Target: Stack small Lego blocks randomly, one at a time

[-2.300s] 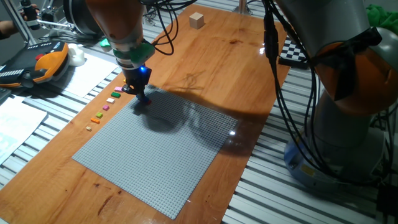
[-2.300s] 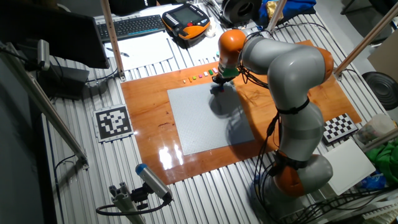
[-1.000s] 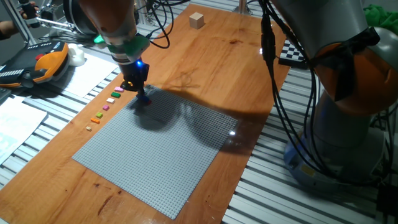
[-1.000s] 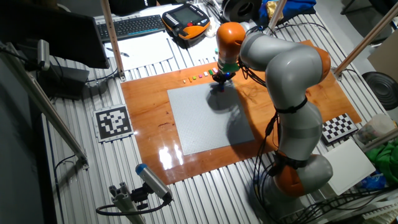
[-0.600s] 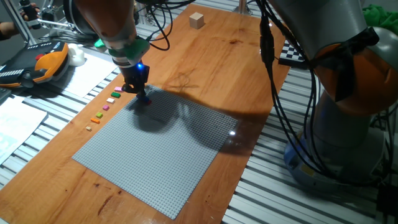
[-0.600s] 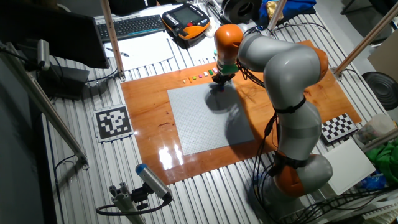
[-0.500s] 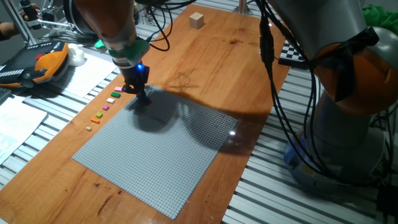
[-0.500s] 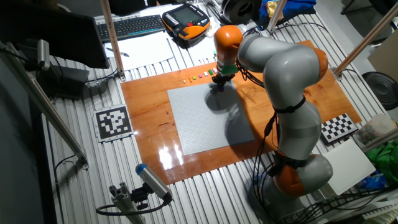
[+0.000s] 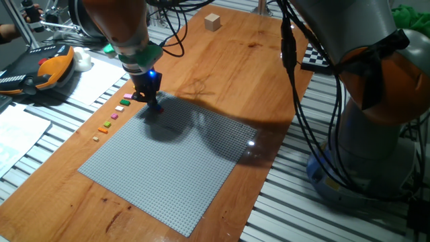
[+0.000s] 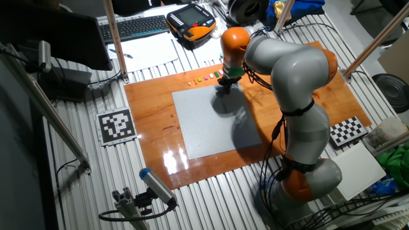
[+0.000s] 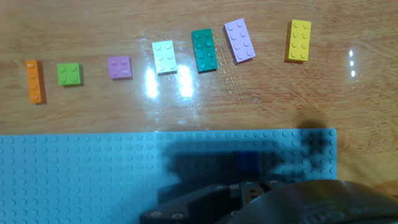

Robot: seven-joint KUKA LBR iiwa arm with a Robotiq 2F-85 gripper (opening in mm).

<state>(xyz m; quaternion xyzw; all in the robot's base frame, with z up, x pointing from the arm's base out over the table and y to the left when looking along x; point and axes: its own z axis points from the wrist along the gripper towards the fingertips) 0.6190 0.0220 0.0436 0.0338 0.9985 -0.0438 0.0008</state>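
- Orange brick [image 11: 35, 81], green brick [image 11: 69, 74] and lilac brick [image 11: 119, 67] begin the row of loose Lego blocks on the wooden board [image 11: 186, 106], just beyond the baseplate [image 11: 81, 174].
- White brick [image 11: 164, 56], teal brick [image 11: 204, 50], pale pink brick [image 11: 239, 40] and yellow brick [image 11: 300, 40] complete the row.
- A blue brick [image 11: 247, 160] sits on the baseplate in shadow; a red-pink stack [image 9: 157, 109] appears beneath the gripper [image 9: 152, 101].
- The jaws are shut.
- Judged step: pressing a brick home; keep it square to the studs and push straight down.
- The hand view best resolves brick colours; the fixed views alone show the arm and a wooden cube [image 9: 213, 22].
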